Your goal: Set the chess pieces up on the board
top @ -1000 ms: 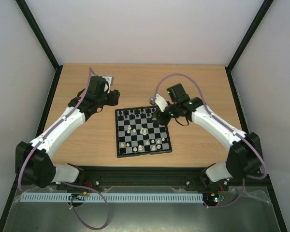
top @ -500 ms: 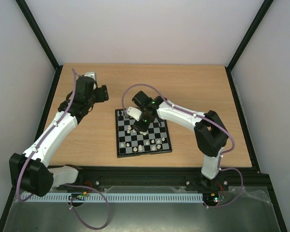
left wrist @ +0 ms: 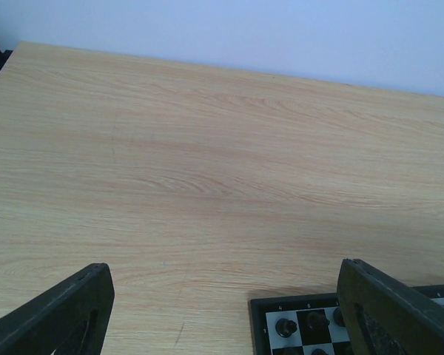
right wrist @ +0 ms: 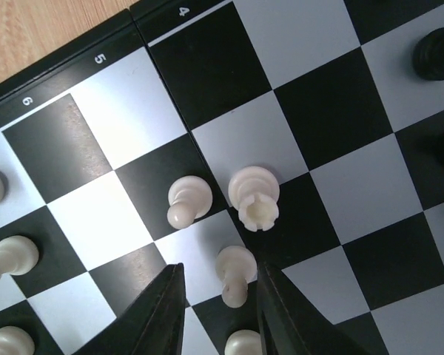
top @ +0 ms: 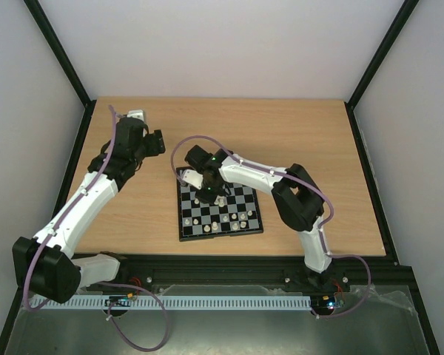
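Right gripper (right wrist: 220, 285) sat low over the board (right wrist: 207, 70) with a white pawn (right wrist: 235, 266) between its fingers, which were parted, not squeezing it. Another white piece (right wrist: 244, 344) got cut off by the frame edge. Pawn stood upright. Left gripper (left wrist: 222, 270) was spread wide over the table (left wrist: 207, 148), holding nothing.

I work in a lab test cell: a wooden table (top: 311, 133) walled by plain white panels (top: 222, 44) on black frame posts (top: 59, 52), my arms (top: 89, 200) bolted to a rail (top: 222, 264), cables (top: 166, 318) trailing loose.
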{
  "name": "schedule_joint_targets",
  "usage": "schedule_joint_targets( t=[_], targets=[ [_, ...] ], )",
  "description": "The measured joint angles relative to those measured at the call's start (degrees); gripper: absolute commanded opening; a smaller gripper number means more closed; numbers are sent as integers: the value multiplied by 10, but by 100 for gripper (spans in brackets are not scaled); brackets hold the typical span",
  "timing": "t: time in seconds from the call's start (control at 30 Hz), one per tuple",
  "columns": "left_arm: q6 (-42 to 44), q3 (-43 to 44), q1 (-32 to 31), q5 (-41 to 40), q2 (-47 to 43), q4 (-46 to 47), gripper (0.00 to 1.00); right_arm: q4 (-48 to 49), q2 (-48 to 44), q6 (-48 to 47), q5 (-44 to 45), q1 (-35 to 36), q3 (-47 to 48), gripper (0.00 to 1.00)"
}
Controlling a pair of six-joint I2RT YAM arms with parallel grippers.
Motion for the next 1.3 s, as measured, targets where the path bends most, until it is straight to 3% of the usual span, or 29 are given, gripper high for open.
schedule_joint_targets(
  t=[0.1,0.3,0.63,1.3],
  targets=[
    [0,0,0,0,0,0,86,-5,7,5,5,0,7,20],
    [1,0,0,4,0,0,86,-13,7,8,9,0,7,18],
    [3,0,0,9,0,0,86,-14,7,10,10,0,7,7],
    [5,0,0,21,0,0,86,-51,-29,12,-17,28,4,4]
  ],
)
